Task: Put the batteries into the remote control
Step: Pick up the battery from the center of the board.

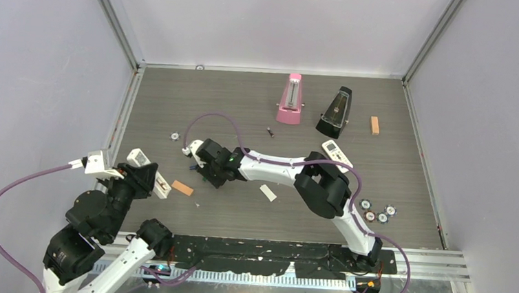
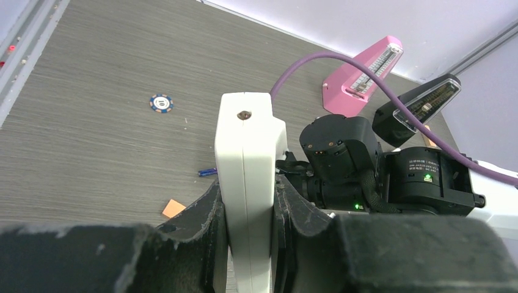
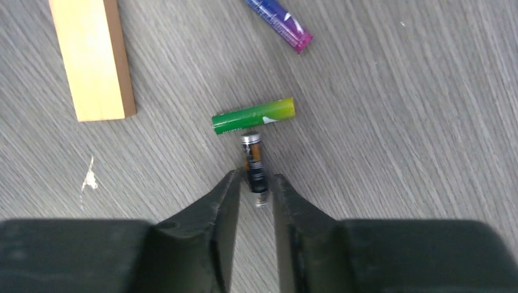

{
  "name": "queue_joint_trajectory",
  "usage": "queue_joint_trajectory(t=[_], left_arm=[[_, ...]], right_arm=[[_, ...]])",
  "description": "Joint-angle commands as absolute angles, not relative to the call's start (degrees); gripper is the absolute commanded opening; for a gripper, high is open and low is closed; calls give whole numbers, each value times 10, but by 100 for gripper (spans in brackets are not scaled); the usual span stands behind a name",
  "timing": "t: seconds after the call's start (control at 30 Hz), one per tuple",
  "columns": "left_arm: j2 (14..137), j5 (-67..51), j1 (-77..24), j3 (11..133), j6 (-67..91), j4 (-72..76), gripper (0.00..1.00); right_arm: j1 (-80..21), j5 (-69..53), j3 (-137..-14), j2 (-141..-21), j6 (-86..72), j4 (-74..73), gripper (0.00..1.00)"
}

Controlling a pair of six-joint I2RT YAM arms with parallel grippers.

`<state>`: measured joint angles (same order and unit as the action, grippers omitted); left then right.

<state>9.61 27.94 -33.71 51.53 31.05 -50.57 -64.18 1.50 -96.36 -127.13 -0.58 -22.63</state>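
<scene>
The left arm was folded back over its base at the near left corner of the grey wood-grain table (image 1: 246,104). Its left gripper (image 2: 249,210) was raised off the surface and clamped on the slim white remote control (image 2: 244,159), which stood edge-on between the black fingers with its free end jutting past the fingertips. The right arm stretched low from its base at the near right, across the middle of the table to the left, elbow bent, with the right gripper (image 3: 253,192) pointing down at the tabletop. Its fingers were narrowly apart, straddling the near end of a small dark battery (image 3: 254,165) that lay flat on the table, a sliver of table showing on either side. The far tip of that battery almost met the side of a green battery (image 3: 253,116) lying crosswise. A bluish-purple battery (image 3: 280,21) lay farther off, apart from both. An orange rectangular block (image 3: 91,58) lay near the green one without touching it. Open table ran from the grippers toward the left rail, where a blue-and-white poker chip (image 2: 161,102) sat. A pink metronome (image 1: 289,100) and a black metronome (image 1: 335,112) stood well apart from the arms, near the far edge
</scene>
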Motion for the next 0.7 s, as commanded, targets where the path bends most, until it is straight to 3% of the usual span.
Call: queue_joint_trajectory(t=[0.0,0.17,0.43,0.67], left_arm=[[98,291,-336,528,311,-491,0],[98,286,-336,523,313,-489,0],[107,248,-336,511,327,-475,0],[140,205,-337,521,333,-479,0]], right_arm=[[-646,52,-989,-1271,-8,-228,24],[-646,89,-949,-1238,-74,-207,7],[-627,210,-791,-1098,-244,-140,6],[-558,290,-636,-987,-373,-165,5]])
